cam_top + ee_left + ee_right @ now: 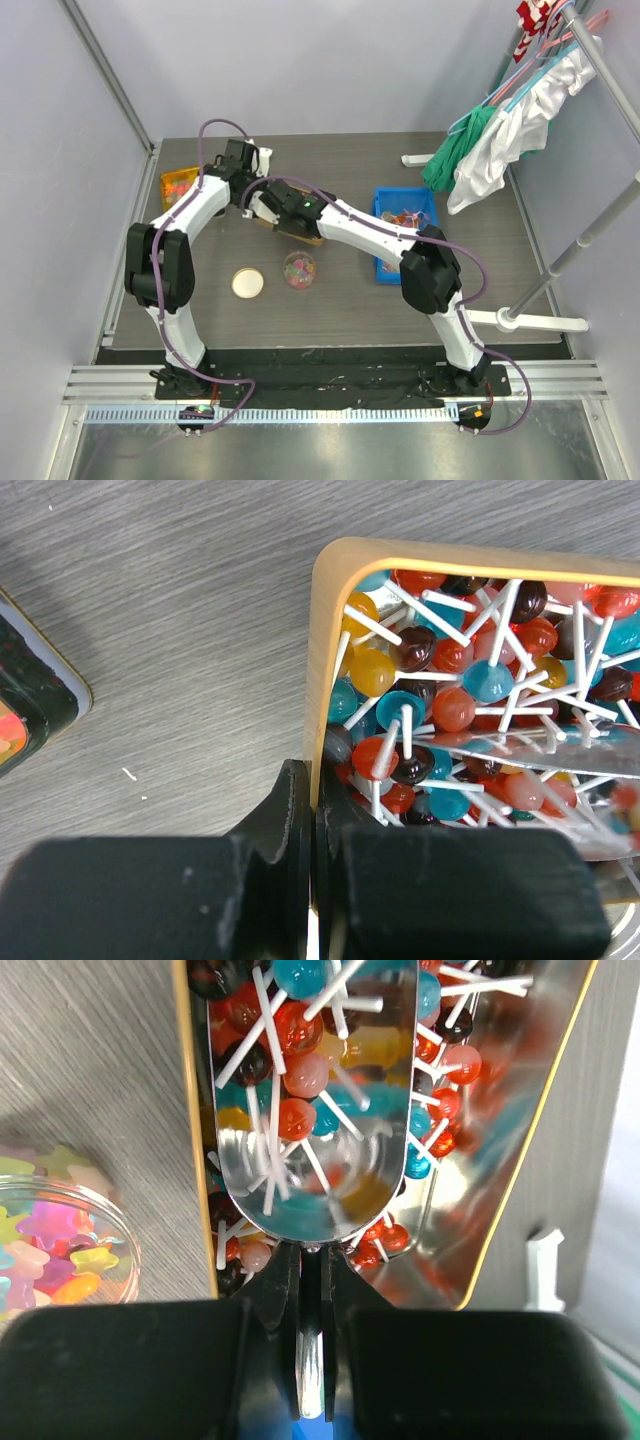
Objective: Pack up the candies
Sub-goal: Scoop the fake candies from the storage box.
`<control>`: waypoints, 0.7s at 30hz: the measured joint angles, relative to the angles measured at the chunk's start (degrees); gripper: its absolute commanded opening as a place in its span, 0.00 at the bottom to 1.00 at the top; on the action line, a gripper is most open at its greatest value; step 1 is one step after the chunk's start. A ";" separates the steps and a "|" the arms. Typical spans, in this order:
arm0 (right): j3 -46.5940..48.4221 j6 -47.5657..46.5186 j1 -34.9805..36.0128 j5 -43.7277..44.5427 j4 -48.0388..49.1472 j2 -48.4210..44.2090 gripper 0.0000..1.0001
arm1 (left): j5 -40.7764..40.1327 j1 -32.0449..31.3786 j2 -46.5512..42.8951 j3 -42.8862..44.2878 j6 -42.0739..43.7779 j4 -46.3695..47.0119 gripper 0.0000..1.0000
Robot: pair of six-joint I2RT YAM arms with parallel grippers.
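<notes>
Two pincers are clenched: your left pincer [312,790] pinches the tin [325,630] wall, your right pincer [312,1280] grips the scoop [330,1195] handle. Its bowl runs straight up the frame from the jaws, lying among the candies [300,1025] in the tin; the dish [60,1230] sits lower left, beside the tin.

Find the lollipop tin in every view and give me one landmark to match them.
Top external: lollipop tin at centre, mostly hidden beneath both wrists.
Left wrist: fills the right half; left gripper clamps its rim.
Right wrist: runs down the middle.
Landmark: the metal scoop held by the right gripper, also lower right in the left wrist view; hidden from above.
</notes>
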 measured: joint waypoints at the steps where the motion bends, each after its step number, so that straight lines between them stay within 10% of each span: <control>1: -0.63 0.55 -0.35 -0.46 0.57 -0.42 0.01 | 0.11 -0.04 -0.02 0.00 -0.04 0.17 0.00; 21: -6.21 6.86 -5.79 -3.45 7.04 -5.38 0.01 | 1.29 -0.09 -0.61 0.00 -1.31 3.10 0.00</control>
